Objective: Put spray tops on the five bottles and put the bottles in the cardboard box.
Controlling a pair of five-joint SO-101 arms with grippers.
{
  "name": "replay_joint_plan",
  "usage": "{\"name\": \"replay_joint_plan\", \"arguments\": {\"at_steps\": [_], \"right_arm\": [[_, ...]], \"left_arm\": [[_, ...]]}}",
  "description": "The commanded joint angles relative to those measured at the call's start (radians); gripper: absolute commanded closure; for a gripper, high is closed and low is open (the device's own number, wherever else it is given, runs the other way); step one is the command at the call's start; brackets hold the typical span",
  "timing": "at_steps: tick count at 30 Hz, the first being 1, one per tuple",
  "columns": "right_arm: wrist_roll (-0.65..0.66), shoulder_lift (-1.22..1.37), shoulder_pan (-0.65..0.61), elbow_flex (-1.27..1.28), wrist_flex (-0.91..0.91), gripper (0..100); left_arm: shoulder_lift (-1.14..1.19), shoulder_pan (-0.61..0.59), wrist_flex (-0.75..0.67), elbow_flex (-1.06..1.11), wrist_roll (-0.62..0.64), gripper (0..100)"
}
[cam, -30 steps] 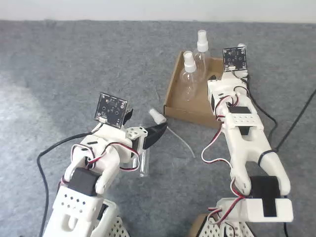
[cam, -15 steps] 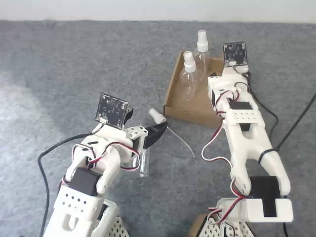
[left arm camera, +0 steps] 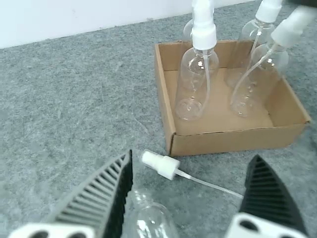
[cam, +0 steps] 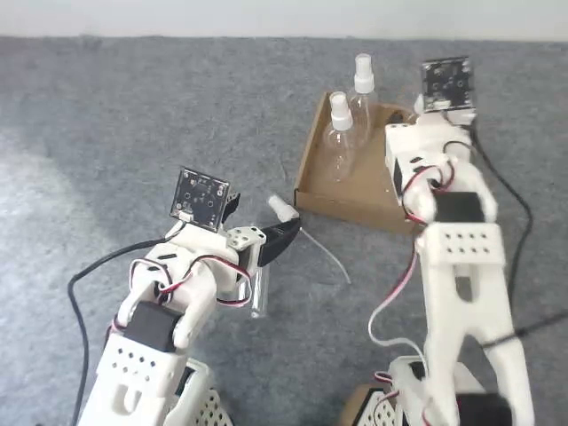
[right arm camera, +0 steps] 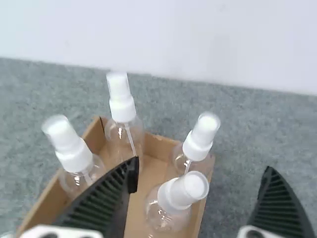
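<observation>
From high, cardboard box [cam: 306,173] toward the desk's far edge with capped bottles [cam: 340,142] upright inside, loose spray top [cam: 282,209] just beside its near left corner; from left wrist, left gripper [left arm camera: 192,163] spread wide, gripping nothing, over a lying uncapped bottle [left arm camera: 148,223]; from right wrist, right gripper [right arm camera: 200,171] likewise released above four capped bottles in the box.

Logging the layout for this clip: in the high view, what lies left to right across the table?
Left arm → bare bottle lying flat → loose spray top → cardboard box → nearer capped bottle → farther capped bottle → right arm.
</observation>
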Motion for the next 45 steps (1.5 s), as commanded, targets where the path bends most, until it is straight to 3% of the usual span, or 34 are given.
{"name": "replay_joint_plan", "arguments": {"at_steps": [1, 7, 12, 17, 24, 34, 36, 40, 45], "right_arm": [[-0.009, -0.128, -0.125, -0.155, 0.246, 67.7], [-0.083, -0.047, -0.478, -0.189, 0.515, 67.7], [-0.239, 0.124, -0.697, -0.19, 0.524, 67.5], [-0.417, 0.282, -0.811, -0.196, 0.452, 67.4], [-0.474, 0.427, -0.901, -0.196, 0.357, 67.4], [-0.476, 0.598, -0.918, -0.19, 0.259, 68.2], [-0.474, 0.613, -0.923, -0.186, 0.263, 73.4], [-0.468, 0.619, -0.918, -0.178, 0.263, 97.7], [-0.466, 0.561, -0.915, -0.193, 0.375, 97.1]], "left_arm": [[-0.012, -0.089, -0.023, -0.041, 0.002, 66], [0.0, -0.448, 0.074, -0.239, 0.011, 66], [0.16, -0.68, 0.158, -0.386, -0.103, 67], [0.419, -0.862, 0.161, -0.538, -0.183, 69], [0.551, -0.921, 0.153, -0.596, -0.279, 69], [0.557, -0.947, 0.1, -0.588, -0.285, 69], [0.557, -0.945, 0.097, -0.588, -0.285, 69], [0.557, -0.944, 0.1, -0.588, -0.284, 69], [0.554, -0.948, 0.1, -0.552, -0.288, 69]]}}
